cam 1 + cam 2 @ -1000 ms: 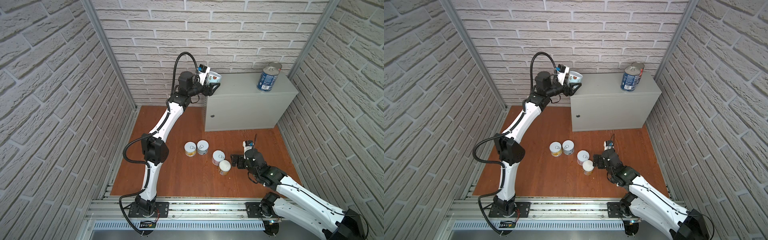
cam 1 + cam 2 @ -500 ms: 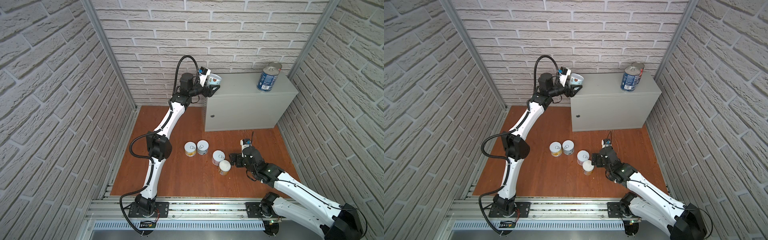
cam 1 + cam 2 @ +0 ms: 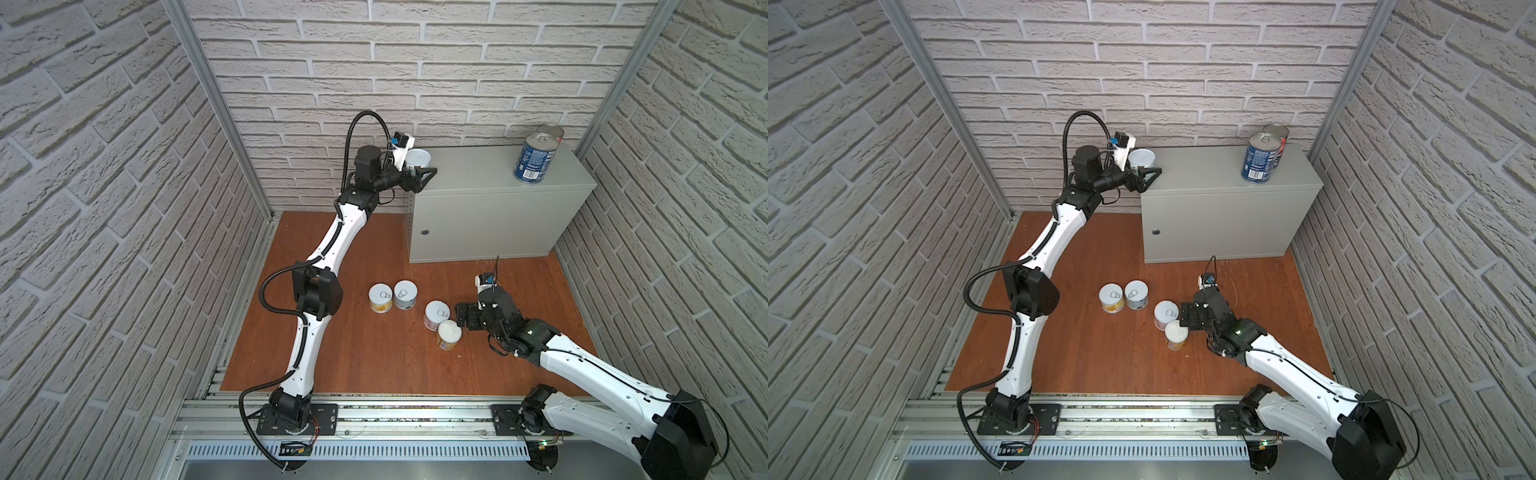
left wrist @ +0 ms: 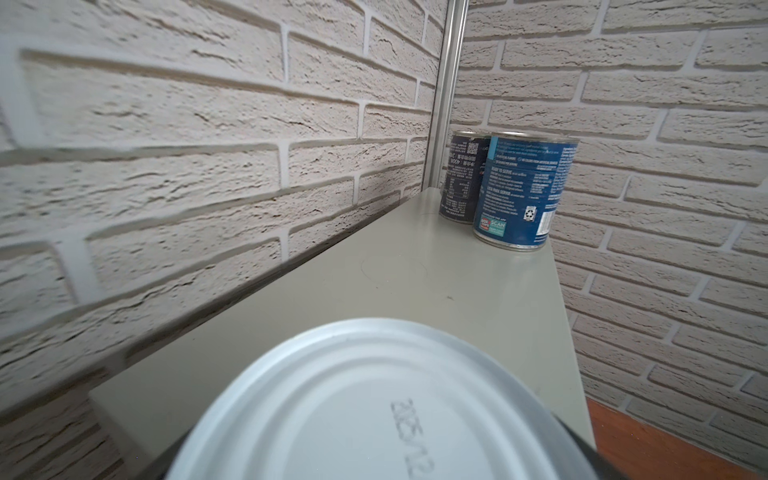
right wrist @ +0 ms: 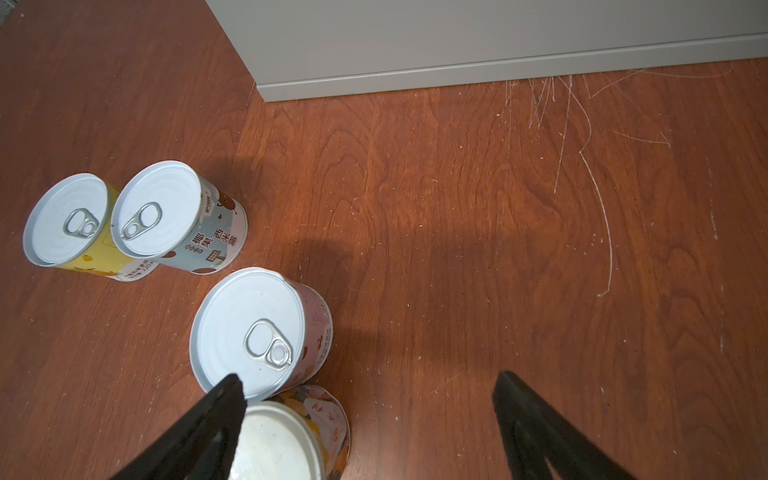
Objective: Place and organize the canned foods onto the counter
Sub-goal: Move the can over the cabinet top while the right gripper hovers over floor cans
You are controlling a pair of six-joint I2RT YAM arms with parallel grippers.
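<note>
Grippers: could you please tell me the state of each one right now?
Left gripper: around the short can on the counter; whether it grips cannot be told.
Right gripper: open, holding nothing.

The left robot arm (image 3: 332, 245) and the right robot arm (image 3: 594, 372) are glossy white link shells between bulky black joint housings, each on a black base plate (image 3: 324, 417). Ribbed black cable hoses (image 3: 365, 112) loop off the left one, and a small white camera block (image 3: 402, 146) with a blue fitting tops each wrist.
</note>
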